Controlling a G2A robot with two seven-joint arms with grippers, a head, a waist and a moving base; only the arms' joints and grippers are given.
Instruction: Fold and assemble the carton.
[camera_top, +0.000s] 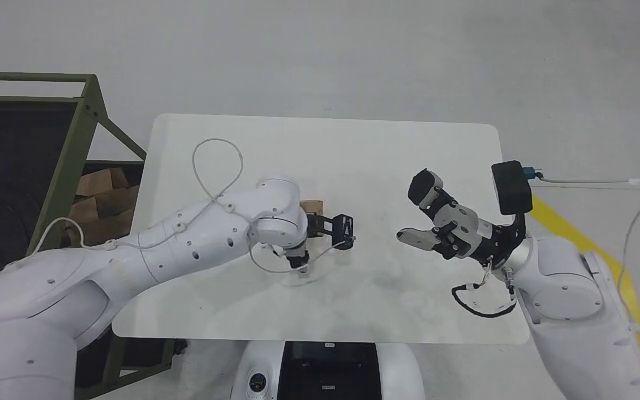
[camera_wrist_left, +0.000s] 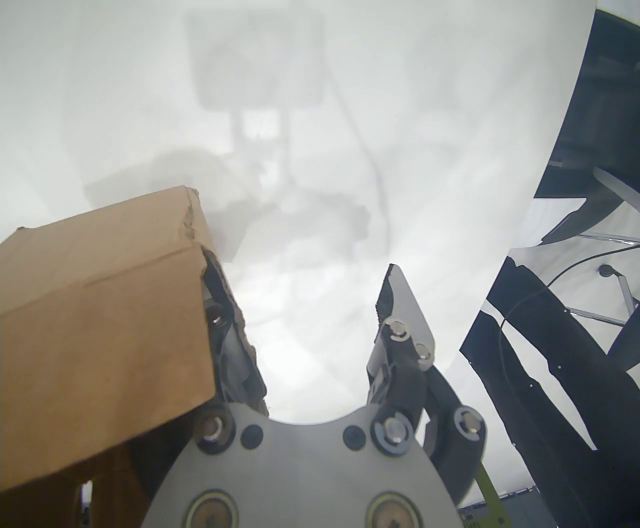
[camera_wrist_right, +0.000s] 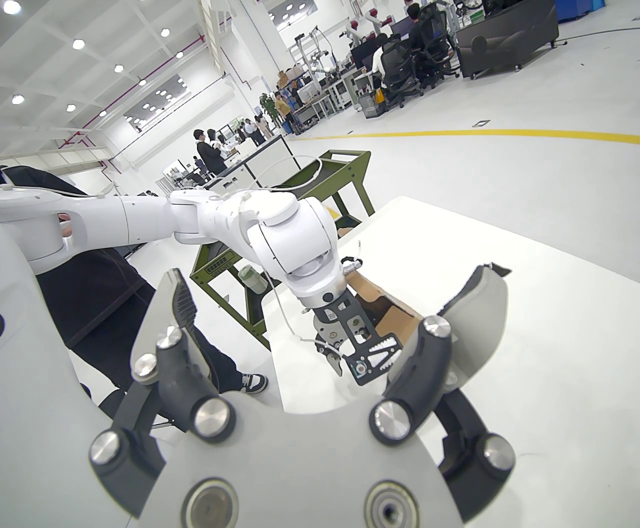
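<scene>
You have the brown cardboard carton (camera_top: 312, 207) near the middle of the white tabletop (camera_top: 400, 150), and you cannot tell what is inside it. The olive-green metal cart (camera_top: 90, 110) beside the tabletop holds brown cardboard pieces (camera_top: 100, 195). Your left arm stretches low across the tabletop, its left pincer (camera_top: 345, 230) spread with one finger against the carton and nothing clamped, while the right pincer (camera_top: 415, 212) hangs well apart, gaping wide and empty, facing the carton.
</scene>
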